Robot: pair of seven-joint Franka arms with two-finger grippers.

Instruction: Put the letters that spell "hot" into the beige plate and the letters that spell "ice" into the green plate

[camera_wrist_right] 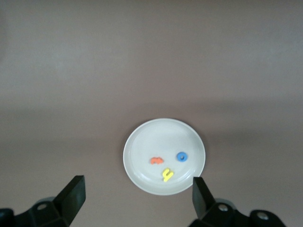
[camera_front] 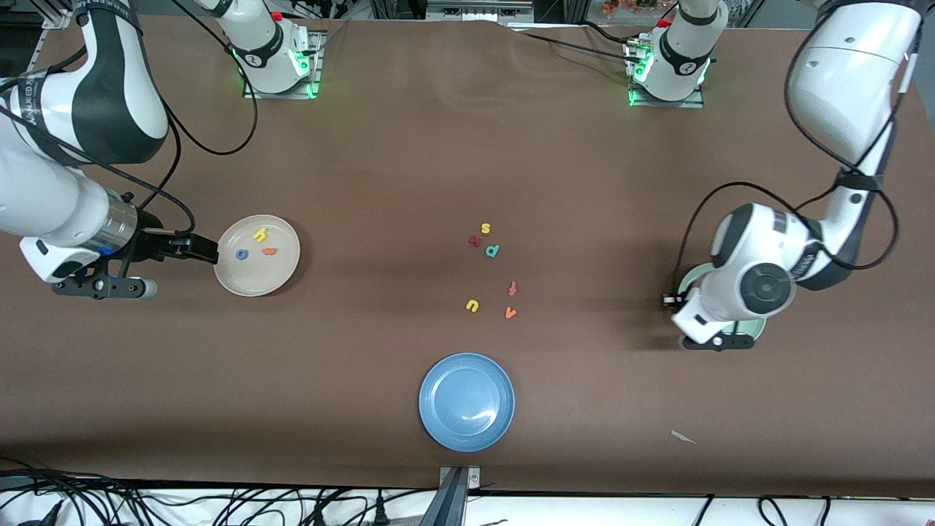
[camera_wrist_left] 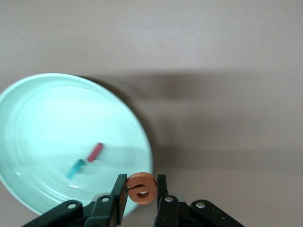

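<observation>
1. A robotics lab: two white arms (camera_front: 803, 219) are bolted on metal base plates (camera_front: 281, 91) to a table (camera_front: 438, 146) under brown cloth.
2. Loose cables (camera_front: 219, 504) trail along the table's near edge.

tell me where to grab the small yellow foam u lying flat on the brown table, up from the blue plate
Probably across the two outer sides of the yellow foam u, coming straight down from above. It lies flat and thin on the table, so only its edges can be pinched. The small orange foam v lies apart from it, leaving room for the fingers.
</observation>
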